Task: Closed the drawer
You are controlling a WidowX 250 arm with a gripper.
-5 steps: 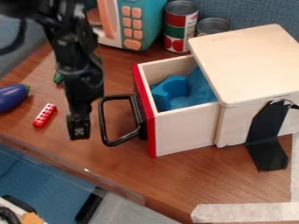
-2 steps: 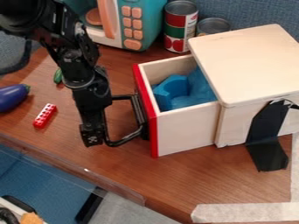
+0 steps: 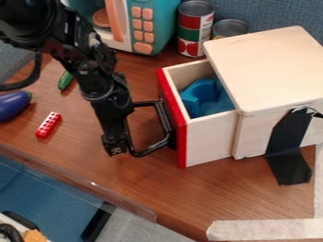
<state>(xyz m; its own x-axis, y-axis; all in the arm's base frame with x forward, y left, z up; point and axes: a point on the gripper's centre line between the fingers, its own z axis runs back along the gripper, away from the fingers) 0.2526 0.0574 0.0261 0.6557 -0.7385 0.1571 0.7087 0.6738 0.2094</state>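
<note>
No words, brands, numbers or signs can be read. A label in red, green and white is borne by the tall cylindrical metal can [image 3: 194, 29], but any print on it is too small to be made out. On the peach-coloured, rounded buttons [image 3: 142, 25] of the teal and white toy microwave [image 3: 161, 23], no figures or letters can be distinguished.

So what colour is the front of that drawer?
The drawer's front is red, seen best in the camera view.
</note>
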